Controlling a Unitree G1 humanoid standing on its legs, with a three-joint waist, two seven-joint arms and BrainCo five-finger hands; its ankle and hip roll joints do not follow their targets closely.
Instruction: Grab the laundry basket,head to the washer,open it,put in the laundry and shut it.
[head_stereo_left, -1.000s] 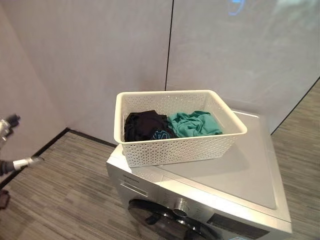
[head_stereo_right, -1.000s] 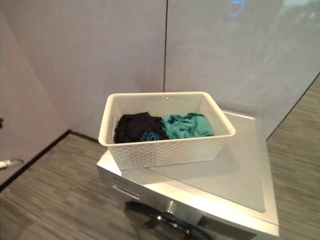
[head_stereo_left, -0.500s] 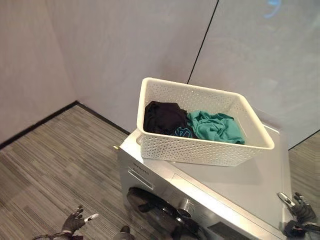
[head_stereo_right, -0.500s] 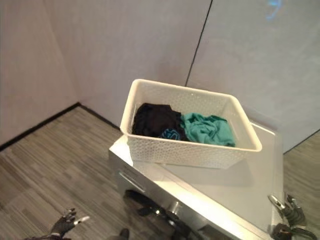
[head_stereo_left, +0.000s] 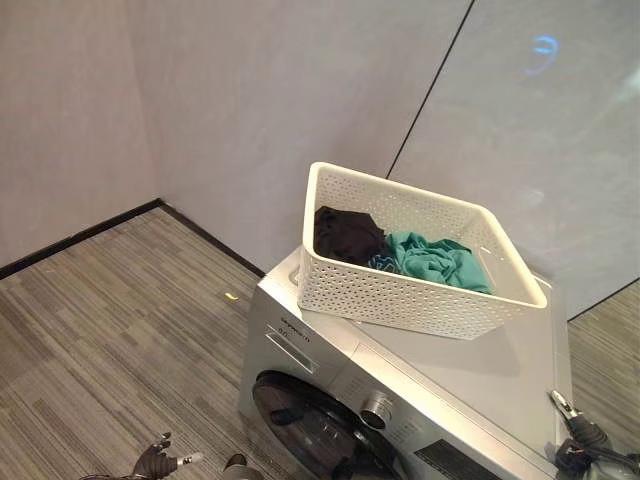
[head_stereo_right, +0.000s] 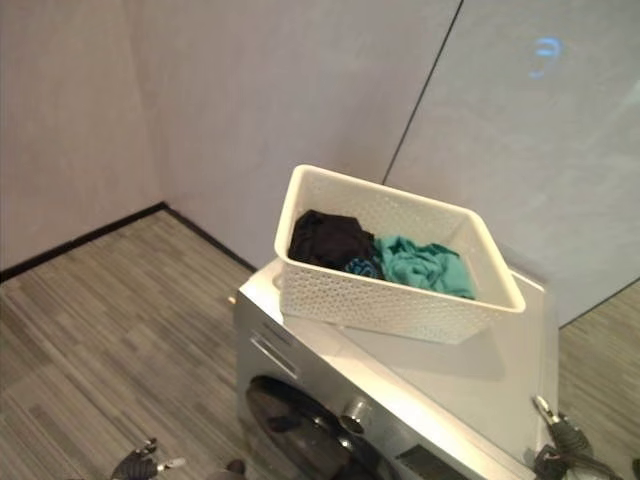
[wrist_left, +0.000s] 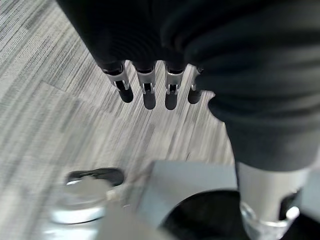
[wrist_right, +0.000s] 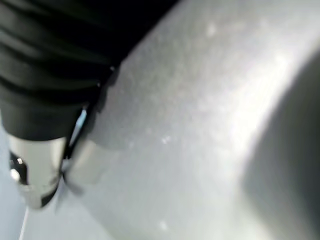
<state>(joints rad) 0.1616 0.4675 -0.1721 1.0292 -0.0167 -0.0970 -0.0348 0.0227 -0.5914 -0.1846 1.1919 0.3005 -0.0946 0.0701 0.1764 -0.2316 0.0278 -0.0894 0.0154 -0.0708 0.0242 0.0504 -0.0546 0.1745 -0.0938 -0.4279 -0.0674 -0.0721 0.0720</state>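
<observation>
A cream perforated plastic laundry basket (head_stereo_left: 420, 290) sits on the flat top of the silver front-loading washing machine (head_stereo_left: 470, 370), toward its back left part, one corner overhanging the machine's edge at about nine o'clock. Inside the basket, a crumpled black garment (head_stereo_left: 347, 233) lies at the ten o'clock end and a bunched teal garment (head_stereo_left: 438, 262) lies against it toward three o'clock, the two touching in the middle. The washer's dark round glass door (head_stereo_left: 310, 425) is shut, with a silver control knob (head_stereo_left: 377, 407) just above it on the front panel. The left hand (head_stereo_left: 160, 462) shows low at seven o'clock over the grey striped wood-look floor (head_stereo_left: 110, 330), well apart from the basket; in the left wrist view its fingers (wrist_left: 145, 90) hang straight and spread, holding nothing. The right hand (head_stereo_left: 585, 440) shows at five o'clock by the washer's near right corner; its own wrist view is too close and blurred, so I cannot tell how its fingers stand. Pale grey wall panels (head_stereo_left: 300, 90) rise behind the machine.
</observation>
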